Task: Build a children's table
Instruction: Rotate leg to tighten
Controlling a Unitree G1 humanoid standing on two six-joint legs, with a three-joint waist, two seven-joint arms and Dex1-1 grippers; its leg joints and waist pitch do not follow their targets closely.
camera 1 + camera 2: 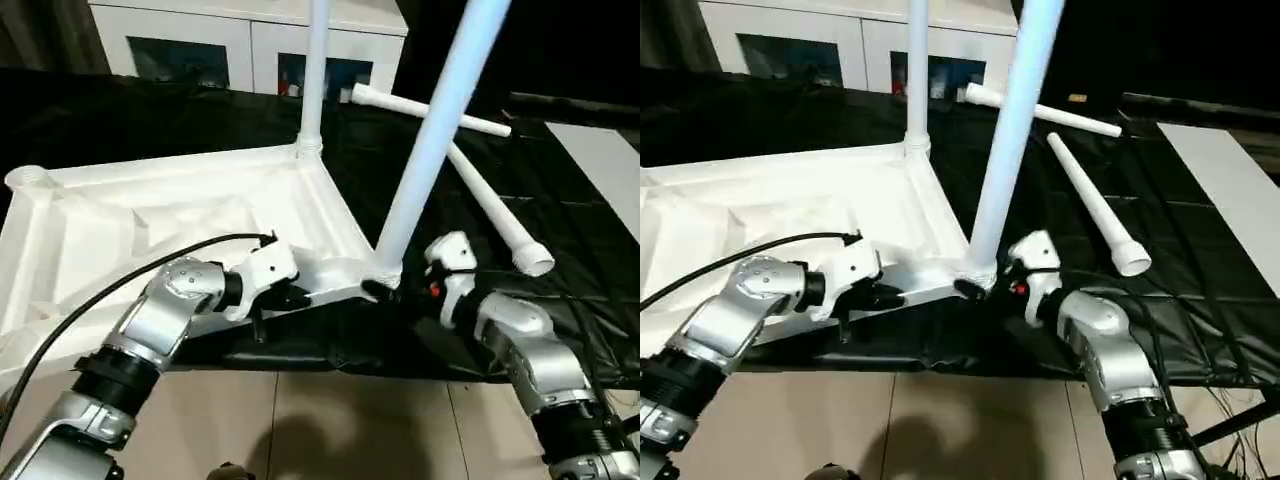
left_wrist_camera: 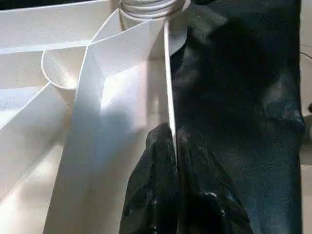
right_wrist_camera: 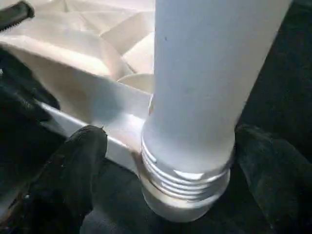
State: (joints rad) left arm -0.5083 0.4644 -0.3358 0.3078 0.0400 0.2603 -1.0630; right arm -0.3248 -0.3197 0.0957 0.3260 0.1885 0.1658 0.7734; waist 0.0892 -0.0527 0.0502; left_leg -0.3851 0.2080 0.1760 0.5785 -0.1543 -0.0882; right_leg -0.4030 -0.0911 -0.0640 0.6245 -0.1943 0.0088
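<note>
Right end effector [image 3: 165, 161] released, fingers [image 3: 73, 165] straddling the leg [image 1: 430, 140] base at the tabletop [image 1: 150, 220] near corner socket; leg rises steeply, leaning (threads still exposed). Left end effector [image 2: 171, 146] clenched on tabletop rim, on the worktop [image 1: 560, 200].

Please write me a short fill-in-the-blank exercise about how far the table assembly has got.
1. ____ legs stand in corner sockets of the tabletop.
2. Two loose legs lie apart on the ____ cloth.
3. The left end effector is shut on the tabletop's ____.
4. The right end effector is ____, its fingers either side of the near leg.

Missing words: two; black; rim; open
</note>
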